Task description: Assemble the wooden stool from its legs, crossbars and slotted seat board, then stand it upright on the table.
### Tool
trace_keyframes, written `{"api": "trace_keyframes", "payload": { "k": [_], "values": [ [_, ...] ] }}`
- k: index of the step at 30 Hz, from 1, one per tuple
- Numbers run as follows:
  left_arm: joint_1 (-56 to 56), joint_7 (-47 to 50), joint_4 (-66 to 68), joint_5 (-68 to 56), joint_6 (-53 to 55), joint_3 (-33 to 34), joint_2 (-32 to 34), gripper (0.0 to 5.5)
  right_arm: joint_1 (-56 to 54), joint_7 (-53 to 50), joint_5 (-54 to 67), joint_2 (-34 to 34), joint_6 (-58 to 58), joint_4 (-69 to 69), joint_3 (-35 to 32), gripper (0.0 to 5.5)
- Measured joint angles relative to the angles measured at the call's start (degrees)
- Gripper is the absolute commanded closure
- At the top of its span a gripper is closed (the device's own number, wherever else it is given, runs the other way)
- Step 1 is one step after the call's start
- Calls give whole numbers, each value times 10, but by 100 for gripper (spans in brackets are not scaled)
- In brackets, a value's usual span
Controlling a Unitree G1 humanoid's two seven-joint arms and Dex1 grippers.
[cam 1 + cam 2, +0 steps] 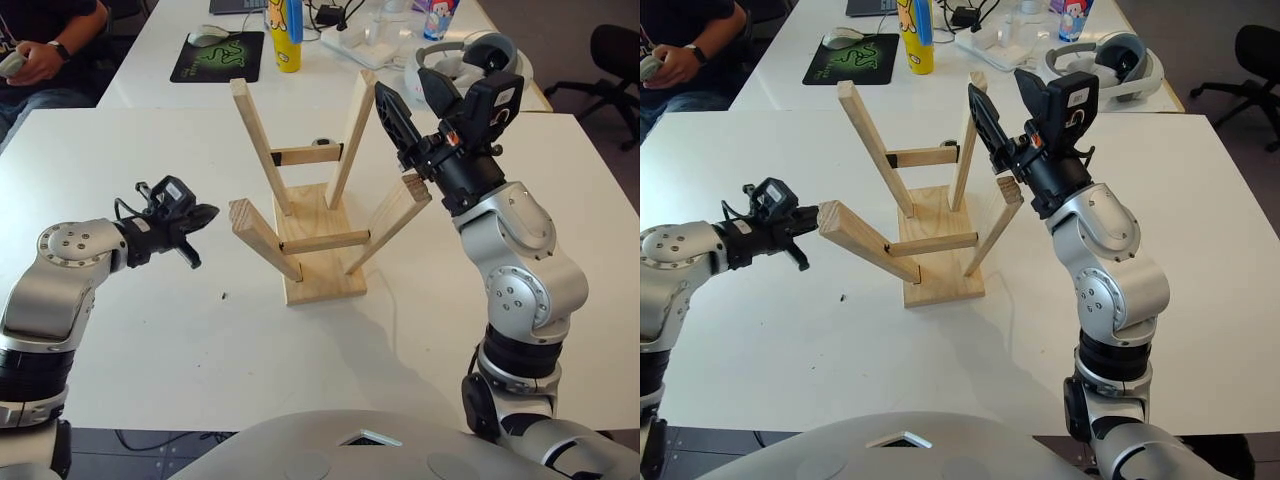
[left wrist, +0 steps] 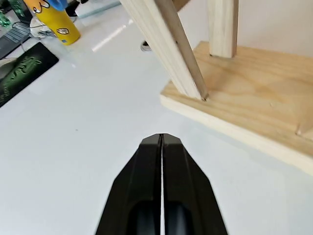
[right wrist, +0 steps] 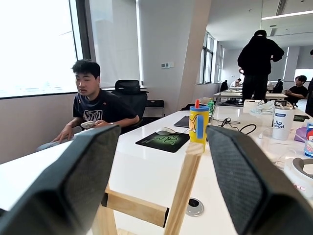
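The wooden stool point(image 1: 322, 282) lies upside down on the white table point(image 1: 130, 340), seat board flat and its legs pointing up and splayed. Two crossbars point(image 1: 325, 241) join the legs. My left gripper point(image 1: 205, 215) is shut with nothing in it, hovering low just left of the near-left leg point(image 1: 262, 238); in the left wrist view its fingertips point(image 2: 161, 142) point at the seat board's edge point(image 2: 230, 127). My right gripper point(image 1: 402, 88) is open, held high beside the top of the far-right leg point(image 1: 350, 140). That leg's end point(image 3: 188, 176) appears between the right gripper's fingers, a little beyond them.
On the table behind stand a yellow bottle point(image 1: 287, 35), a black mouse pad point(image 1: 218, 55) and a white headset point(image 1: 470, 60). A person sits at the far left corner. Bare tabletop lies in front of the stool and to both sides.
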Motion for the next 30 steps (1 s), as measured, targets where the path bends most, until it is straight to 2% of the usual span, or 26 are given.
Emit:
{"api": "trace_keyframes", "payload": {
  "k": [4, 6, 13, 20, 30],
  "values": [
    [-33, 70, -56, -92, 18, 81, -95, 547, 4, 0, 0, 2, 1, 0, 2, 224],
    [-33, 90, -83, -124, 25, 99, -122, 547, 4, 1, 0, 2, 1, 1, 1, 224],
    [-44, 168, -169, -180, 55, 106, -166, 547, 4, 3, 0, -2, 1, 11, 0, 224],
    [-133, 272, -234, -226, 91, 105, -191, 550, -21, 4, 0, -2, -14, 17, -12, 324],
    [-167, 320, -240, -269, 120, 125, -177, 550, -44, 3, 1, -3, -29, 25, -25, 476]
  ]
}}
